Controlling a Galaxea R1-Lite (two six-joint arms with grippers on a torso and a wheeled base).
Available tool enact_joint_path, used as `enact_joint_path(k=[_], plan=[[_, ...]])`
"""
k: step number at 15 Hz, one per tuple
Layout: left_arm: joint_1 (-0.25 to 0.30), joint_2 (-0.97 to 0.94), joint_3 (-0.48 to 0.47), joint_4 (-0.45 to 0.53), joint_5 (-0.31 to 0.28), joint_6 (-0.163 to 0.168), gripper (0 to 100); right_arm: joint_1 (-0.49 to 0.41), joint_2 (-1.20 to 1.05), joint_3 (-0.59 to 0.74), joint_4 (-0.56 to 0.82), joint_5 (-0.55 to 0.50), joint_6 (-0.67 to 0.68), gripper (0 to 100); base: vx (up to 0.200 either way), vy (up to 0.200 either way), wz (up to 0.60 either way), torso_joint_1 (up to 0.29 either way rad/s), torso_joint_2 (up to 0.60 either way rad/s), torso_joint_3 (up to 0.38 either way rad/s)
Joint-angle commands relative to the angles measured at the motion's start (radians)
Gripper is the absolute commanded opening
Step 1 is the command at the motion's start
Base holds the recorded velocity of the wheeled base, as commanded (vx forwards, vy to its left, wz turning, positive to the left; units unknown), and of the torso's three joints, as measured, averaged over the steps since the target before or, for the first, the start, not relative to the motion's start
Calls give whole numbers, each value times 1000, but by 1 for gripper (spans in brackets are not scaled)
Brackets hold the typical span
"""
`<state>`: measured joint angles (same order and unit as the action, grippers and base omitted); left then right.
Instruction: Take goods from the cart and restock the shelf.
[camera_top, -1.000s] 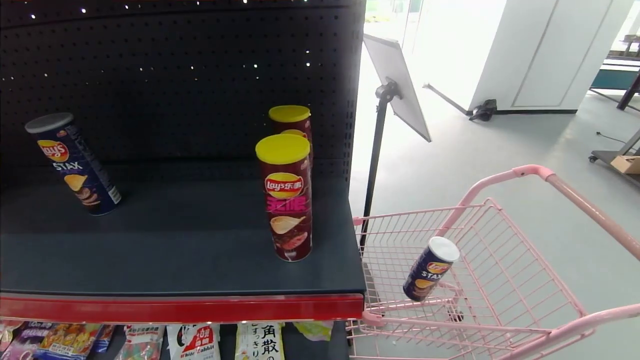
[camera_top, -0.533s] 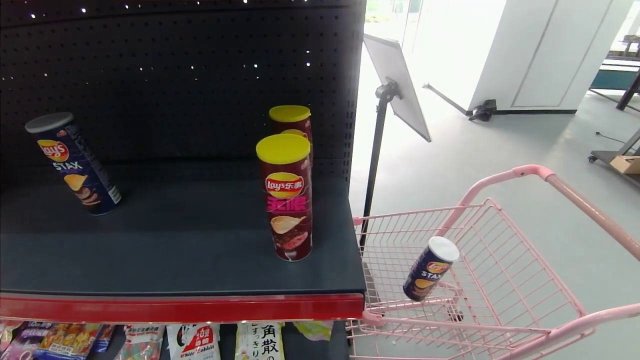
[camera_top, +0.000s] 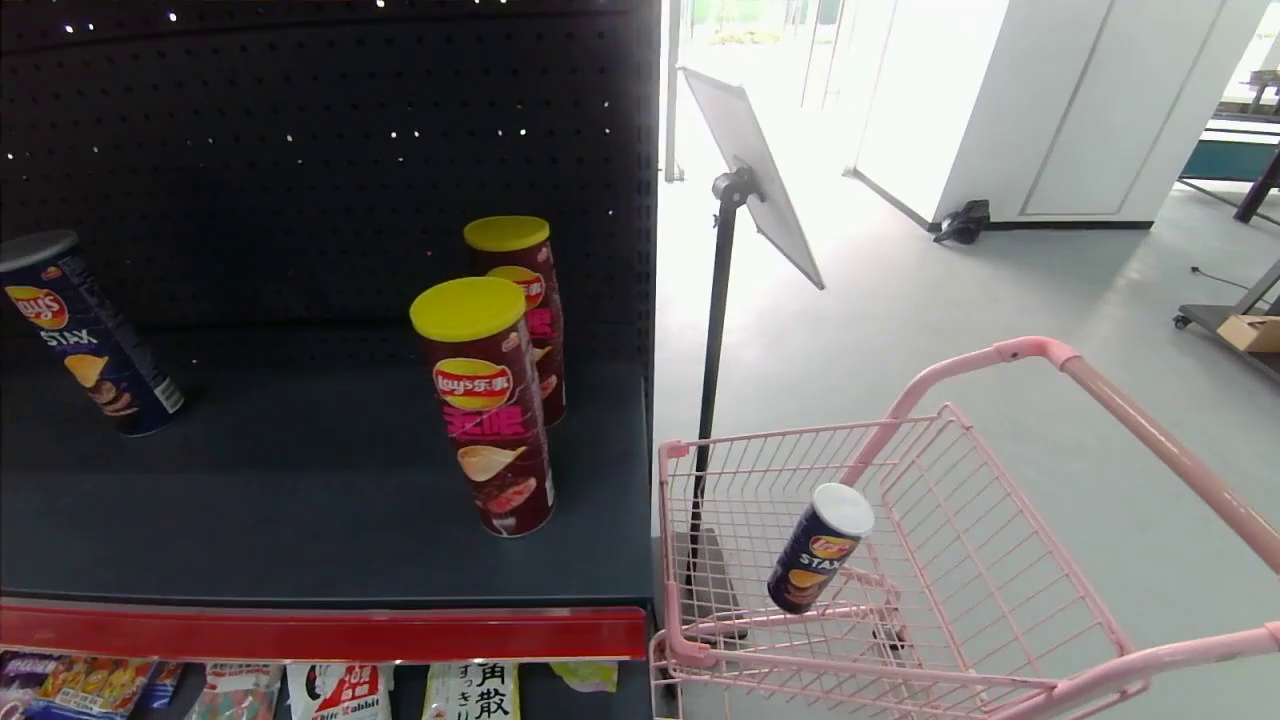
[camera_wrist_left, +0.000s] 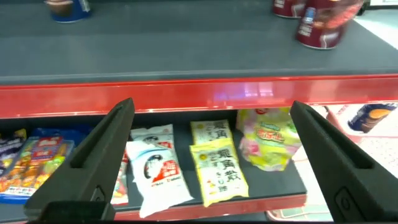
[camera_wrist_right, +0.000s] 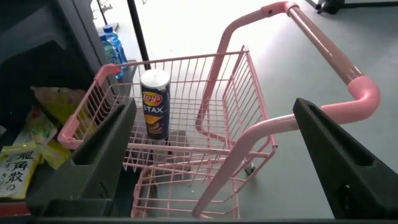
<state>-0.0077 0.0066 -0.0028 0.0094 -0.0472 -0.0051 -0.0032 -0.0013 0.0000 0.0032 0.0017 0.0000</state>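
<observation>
Right gripper (camera_wrist_right: 211, 107) hung spread over cart (camera_wrist_right: 323, 37), probably lining up its 1 can (camera_wrist_right: 154, 106); left gripper (camera_wrist_left: 211, 104) splayed, empty, facing shelf (camera_wrist_left: 186, 59).

My body moves sideways to the right, so the shelf and cart slide left in my head view. The shelf (camera_top: 300, 520), front red can (camera_top: 485, 410) and rear red can (camera_top: 520, 290) sit farther left. The shelf's blue can (camera_top: 85, 340) now meets the picture's edge, and the pink cart (camera_top: 800, 432) draws nearer the middle.

Blue can (camera_top: 820, 548) tilted in cart (camera_top: 1010, 640)
</observation>
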Motion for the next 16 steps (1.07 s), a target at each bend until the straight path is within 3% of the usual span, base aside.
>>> enact_joint_path(k=[1, 10, 16], plan=[[0, 0, 0, 0, 0, -1, 100, 0, 1, 0, 0, 0, 0, 100, 0, 0, 0, 0, 0, 0], [0, 0, 0, 0, 0, -1, 100, 0, 1, -2, 0, 1, 2, 100, 0, 0, 0, 0, 0, 0], [0, 0, 0, 0, 0, -1, 100, 0, 1, -2, 0, 1, 3, 100, 0, 0, 0, -136, 316, 171]])
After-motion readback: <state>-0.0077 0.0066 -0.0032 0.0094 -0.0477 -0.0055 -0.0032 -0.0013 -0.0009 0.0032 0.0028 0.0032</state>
